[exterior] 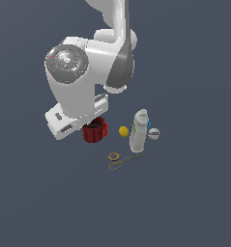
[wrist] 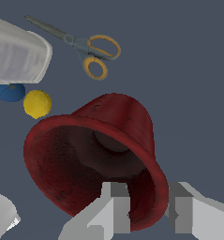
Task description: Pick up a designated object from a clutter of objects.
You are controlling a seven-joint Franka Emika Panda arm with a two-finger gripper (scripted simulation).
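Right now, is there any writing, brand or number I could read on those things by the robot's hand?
None can be read.
White bottle: green label patch, too blurred to read.
Small white ball: coloured marks, too small to read.
Dark red mug, yellow ball, scissors: no text.

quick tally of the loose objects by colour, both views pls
Red: 1, the dark red mug
Yellow: 2, the yellow ball and the yellow-handled scissors
White: 2, the white bottle and the small white ball
Blue: 1, the blue ball
Total: 6
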